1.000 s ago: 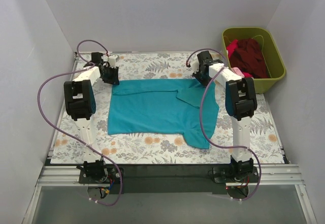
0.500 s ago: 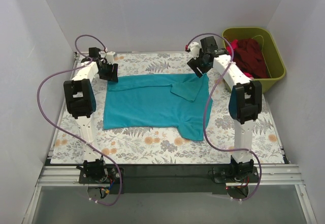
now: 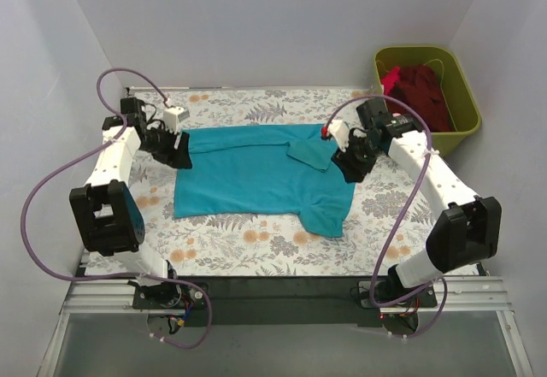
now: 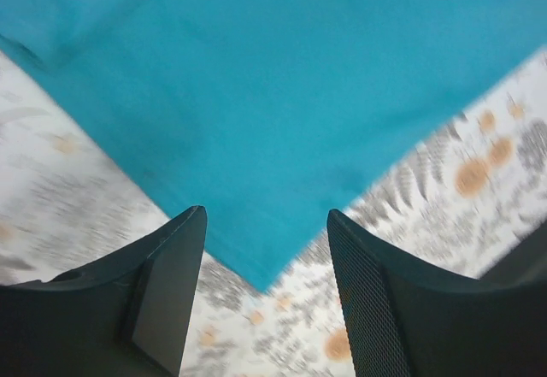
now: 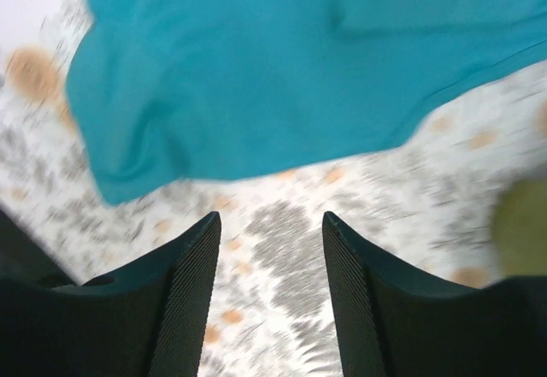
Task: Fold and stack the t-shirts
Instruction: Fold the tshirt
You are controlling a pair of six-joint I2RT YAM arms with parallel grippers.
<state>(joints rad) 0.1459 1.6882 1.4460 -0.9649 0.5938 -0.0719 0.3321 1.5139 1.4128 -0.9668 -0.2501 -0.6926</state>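
Note:
The teal t-shirt point(image 3: 256, 172) lies spread flat on the floral table, one sleeve folded over near its right top. My left gripper point(image 3: 179, 150) is open and empty just off the shirt's left top corner; the corner of the teal cloth point(image 4: 256, 120) points between the fingers in the left wrist view. My right gripper point(image 3: 350, 165) is open and empty beside the shirt's right edge; the teal cloth point(image 5: 256, 78) lies ahead of it in the right wrist view. The maroon shirt point(image 3: 426, 93) with pink cloth sits in the bin.
The olive-green bin point(image 3: 461, 112) stands at the back right, on the floral tablecloth point(image 3: 410, 223). White walls close in the table on three sides. Purple cables loop off both arms.
Both grippers have let go of the teal shirt and pulled up and toward the near side. The shirt now lies flat and still.

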